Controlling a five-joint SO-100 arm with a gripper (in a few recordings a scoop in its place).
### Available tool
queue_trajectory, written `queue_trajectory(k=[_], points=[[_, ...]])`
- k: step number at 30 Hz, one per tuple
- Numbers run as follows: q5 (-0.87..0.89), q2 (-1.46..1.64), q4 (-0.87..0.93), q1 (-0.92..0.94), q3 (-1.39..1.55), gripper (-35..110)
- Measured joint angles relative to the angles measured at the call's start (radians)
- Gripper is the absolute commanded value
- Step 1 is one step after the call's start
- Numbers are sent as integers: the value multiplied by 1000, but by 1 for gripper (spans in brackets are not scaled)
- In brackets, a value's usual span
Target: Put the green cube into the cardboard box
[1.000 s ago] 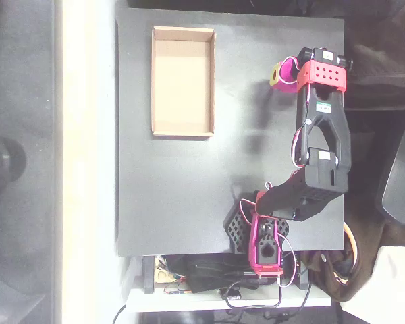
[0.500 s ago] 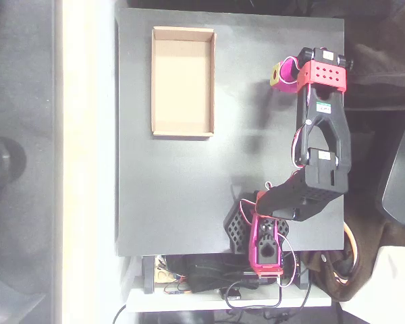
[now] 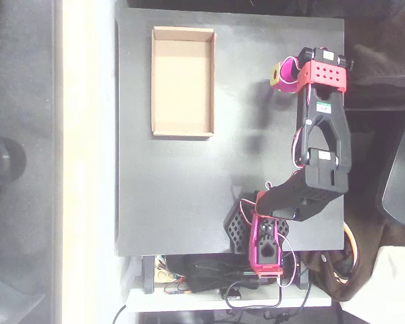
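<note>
- Box sits upper left on the black table, floor bare, nothing in it.
- Gripper is at upper right, well apart from the box, tip pointing down.
- Lime patch at the magenta tip: cube or just the tip's own patch, I can't tell. Can't place the cube for sure.
- Jaws: can't tell whether they're spread or pinching.
- My read: grasp step, if the cube is at the tip. Next I make sure the jaws are closed on it, then lift.
</note>
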Motion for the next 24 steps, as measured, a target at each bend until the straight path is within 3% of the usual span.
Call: queue_trajectory(k=[24], points=[[0,104,0,2,0,18]])
